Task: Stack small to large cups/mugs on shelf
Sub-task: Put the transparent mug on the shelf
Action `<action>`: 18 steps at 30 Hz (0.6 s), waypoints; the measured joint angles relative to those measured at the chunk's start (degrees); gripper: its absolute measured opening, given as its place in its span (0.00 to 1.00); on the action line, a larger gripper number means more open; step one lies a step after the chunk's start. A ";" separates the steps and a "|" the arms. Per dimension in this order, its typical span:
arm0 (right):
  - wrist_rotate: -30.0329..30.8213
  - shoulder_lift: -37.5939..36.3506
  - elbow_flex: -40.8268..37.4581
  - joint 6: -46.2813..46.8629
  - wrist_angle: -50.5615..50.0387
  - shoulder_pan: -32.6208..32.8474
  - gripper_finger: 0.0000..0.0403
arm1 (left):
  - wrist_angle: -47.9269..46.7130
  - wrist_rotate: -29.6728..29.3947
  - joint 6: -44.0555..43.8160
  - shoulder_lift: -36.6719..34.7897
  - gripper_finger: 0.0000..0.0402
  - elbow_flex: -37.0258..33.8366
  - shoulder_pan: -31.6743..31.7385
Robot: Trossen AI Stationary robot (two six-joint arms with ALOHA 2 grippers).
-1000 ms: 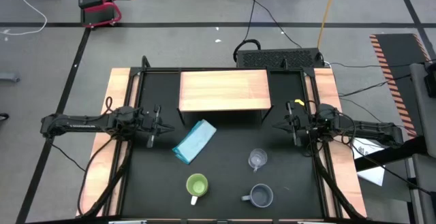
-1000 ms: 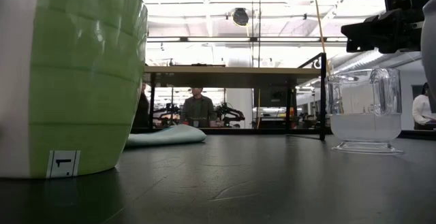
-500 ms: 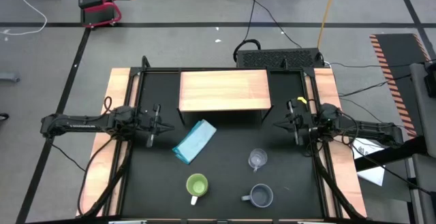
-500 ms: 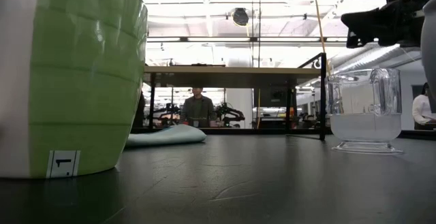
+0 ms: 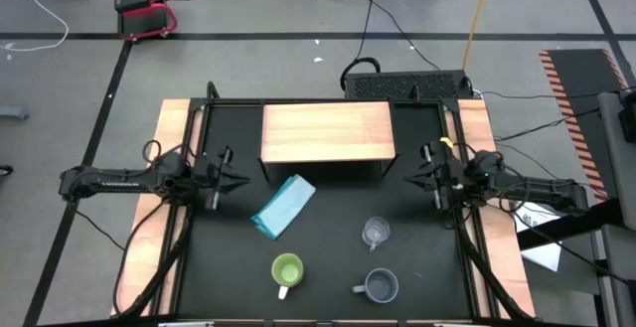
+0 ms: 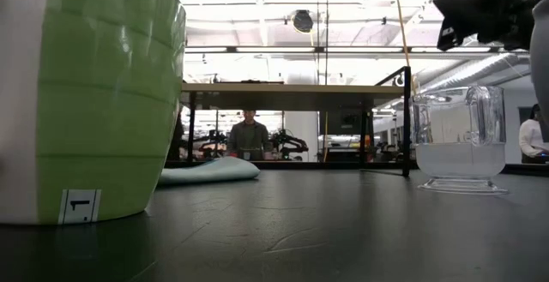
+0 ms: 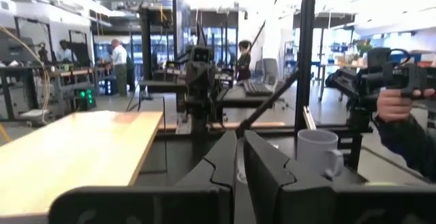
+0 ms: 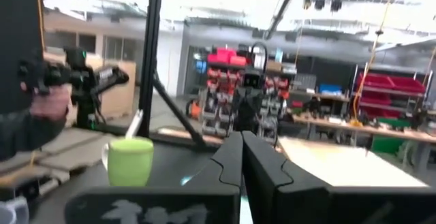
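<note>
The light-wood shelf (image 5: 328, 131) stands at the table's far middle. On the black table near the front stand the small clear glass cup (image 5: 375, 233), the lime-green mug (image 5: 287, 271) with a white handle, and the grey-blue handled mug (image 5: 380, 286), each on its base. My left gripper (image 5: 234, 175) hangs shut at the table's left, above the table, pointing inward and touching nothing. My right gripper (image 5: 415, 175) hangs shut at the table's right in the same way. In the low view the green mug (image 6: 86, 102) looms close and the glass cup (image 6: 455, 141) is at the right.
A folded light blue cloth (image 5: 284, 206) lies between the shelf and the cups. Wooden strips (image 5: 175, 148) run along both table sides. A person's hand (image 7: 402, 98) holding a dark device shows beyond the table's near side. Bare table lies in front of each gripper.
Both grippers have tipped their fingers upward and rolled a little at the wrist while staying over the same spots. In the low view the right gripper has risen toward the picture's top. The cups, cloth and shelf have not moved.
</note>
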 joint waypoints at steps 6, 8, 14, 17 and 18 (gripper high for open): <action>-5.78 0.24 1.80 2.10 1.07 0.44 0.00 | 0.85 0.25 -1.66 0.01 0.08 0.01 0.00; -6.08 0.63 2.56 2.52 1.11 1.49 0.00 | 1.66 0.69 -2.55 0.02 0.08 0.02 -0.02; -6.01 3.96 4.14 0.98 1.30 4.22 0.00 | 2.99 2.47 -3.21 0.00 0.08 1.67 -0.04; -5.97 6.84 4.91 -0.05 1.49 5.44 0.00 | 2.47 1.87 -3.19 0.01 0.08 3.24 -0.04; -5.86 8.03 5.53 -0.30 1.53 5.99 0.00 | 1.92 1.79 -3.20 0.02 0.08 3.92 -0.04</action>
